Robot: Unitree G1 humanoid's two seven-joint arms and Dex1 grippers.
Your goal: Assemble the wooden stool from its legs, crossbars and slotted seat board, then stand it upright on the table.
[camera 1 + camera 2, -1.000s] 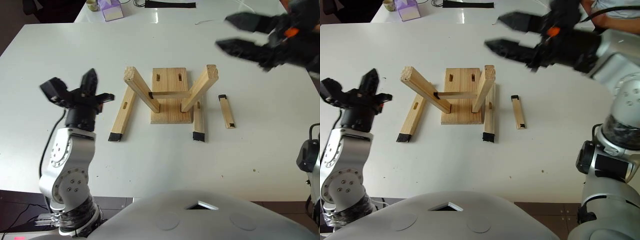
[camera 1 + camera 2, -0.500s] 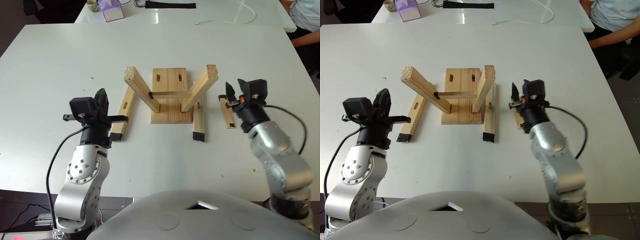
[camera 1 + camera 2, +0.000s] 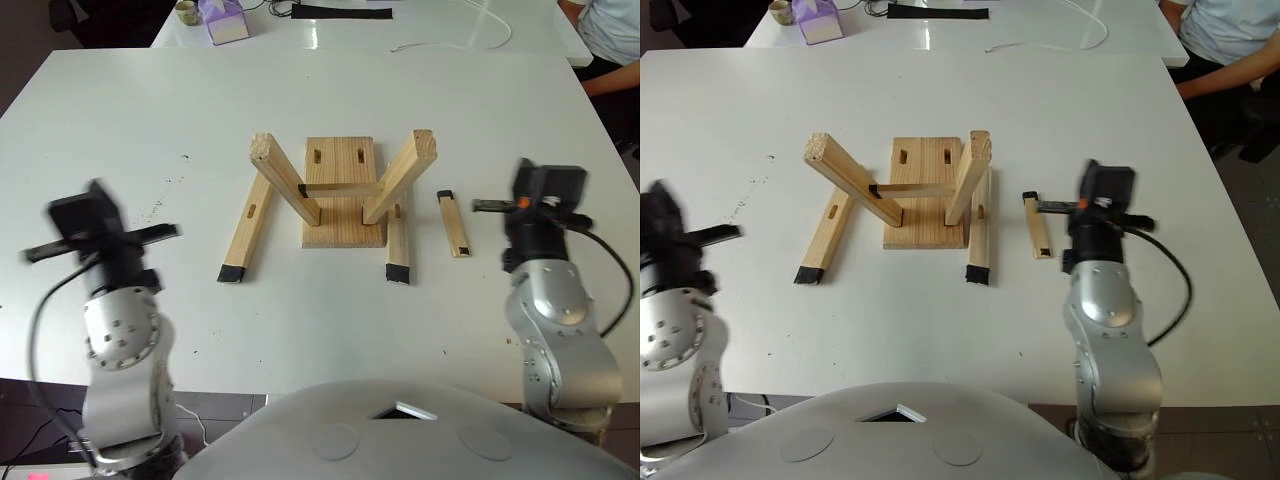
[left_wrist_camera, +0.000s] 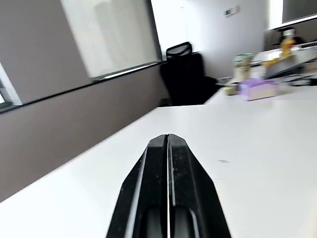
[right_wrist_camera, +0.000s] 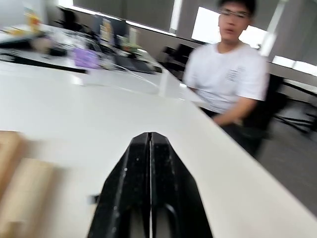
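Black left tool (image 4: 167, 141) has swung clear of the loose leg (image 3: 245, 225), pinched closed, empty. Seat board (image 3: 343, 233) lies in the middle of the desk (image 3: 120, 120), 2 legs slotted in. Right tool (image 5: 150, 139) backs off the spare crossbar (image 3: 454, 225), closed too, holding nothing. By my count 3 pieces await fitting.

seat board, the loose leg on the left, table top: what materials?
Seat board: looks like pale unfinished wood, visible grain, matte. Loose leg: same light wood; its black end cap may be rubber or felt, unclear. Table: white, smooth, even surface, probably laminate or painted board.
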